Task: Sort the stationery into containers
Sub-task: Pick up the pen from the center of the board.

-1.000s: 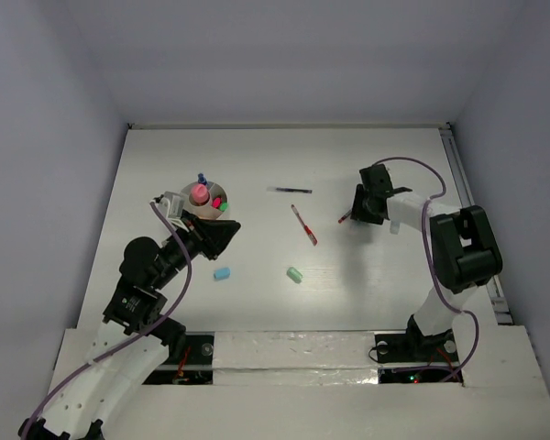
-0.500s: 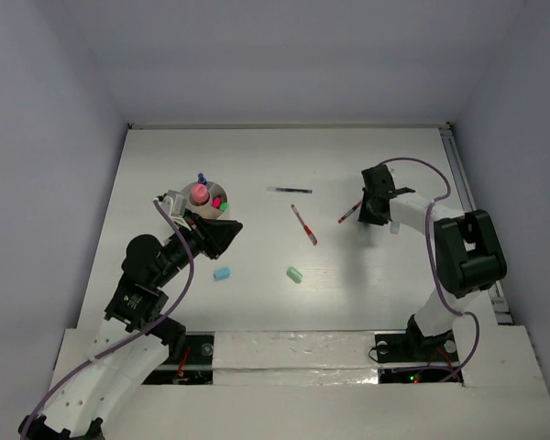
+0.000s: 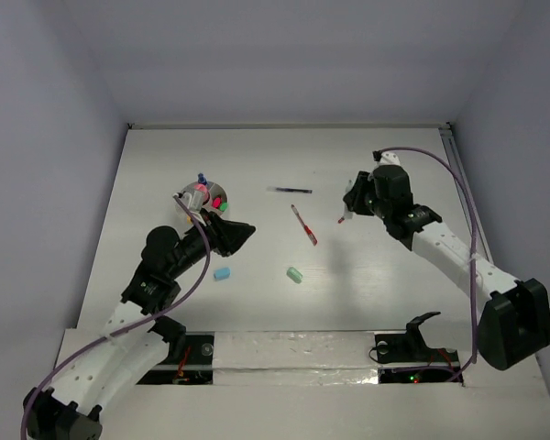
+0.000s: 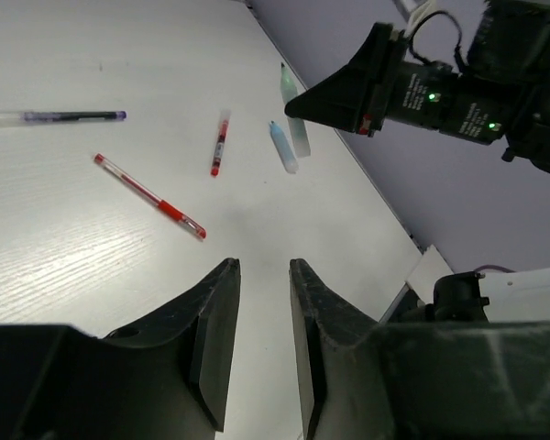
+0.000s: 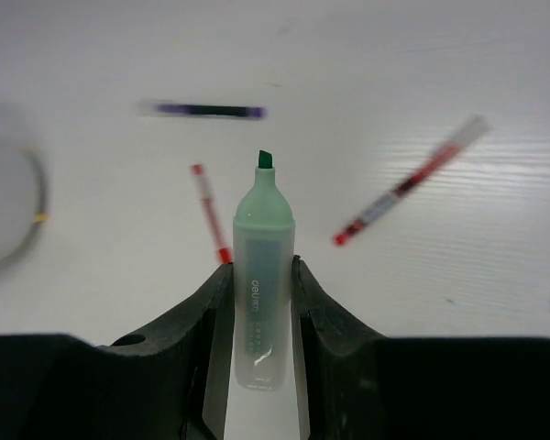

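Observation:
The white cup stands at the left with a pink marker and other coloured markers upright in it. My left gripper hovers just right of the cup, its jaws slightly open with nothing between them. My right gripper is shut on a green marker, held above the table with its tip pointing forward. On the table lie a black pen, a red pen, a second red pen, a light-blue eraser and a mint eraser.
A blue-white marker lies on the table below the right arm. Grey walls close in the white table at the back and sides. A rail runs along the table's right edge.
My right gripper closed on the green marker, lifted it off the table and swung toward the middle. My left gripper drew away from the cup to the right and parted its jaws a little.

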Controlling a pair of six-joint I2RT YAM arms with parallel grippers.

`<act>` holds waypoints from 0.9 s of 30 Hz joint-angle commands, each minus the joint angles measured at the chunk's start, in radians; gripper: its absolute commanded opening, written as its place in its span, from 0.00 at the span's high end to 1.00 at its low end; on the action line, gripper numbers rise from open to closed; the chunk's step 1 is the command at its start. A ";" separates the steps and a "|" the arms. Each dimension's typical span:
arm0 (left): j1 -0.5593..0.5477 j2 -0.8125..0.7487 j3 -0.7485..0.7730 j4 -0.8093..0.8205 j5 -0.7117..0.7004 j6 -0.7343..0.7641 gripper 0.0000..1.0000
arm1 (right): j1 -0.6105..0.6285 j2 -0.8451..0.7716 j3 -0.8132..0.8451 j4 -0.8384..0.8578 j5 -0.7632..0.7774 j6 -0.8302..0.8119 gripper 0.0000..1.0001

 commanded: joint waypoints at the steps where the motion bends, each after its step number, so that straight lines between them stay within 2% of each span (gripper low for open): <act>1: -0.032 0.056 -0.052 0.167 0.011 -0.052 0.73 | 0.090 -0.021 -0.016 0.167 -0.152 0.036 1.00; 5: -0.103 0.142 -0.058 0.247 -0.008 -0.073 0.70 | 0.147 0.009 -0.015 0.287 -0.209 0.076 1.00; 10: -0.194 0.264 -0.012 0.278 -0.103 -0.043 0.61 | 0.236 0.052 -0.019 0.394 -0.235 0.103 1.00; 12: -0.194 0.291 -0.009 0.296 -0.120 -0.041 0.58 | 0.268 0.068 -0.025 0.436 -0.239 0.119 1.00; 16: -0.194 0.343 -0.012 0.338 -0.130 -0.052 0.47 | 0.296 0.086 -0.030 0.482 -0.240 0.132 1.00; 27: -0.224 0.426 0.028 0.364 -0.206 -0.021 0.49 | 0.355 0.129 -0.031 0.529 -0.246 0.152 1.00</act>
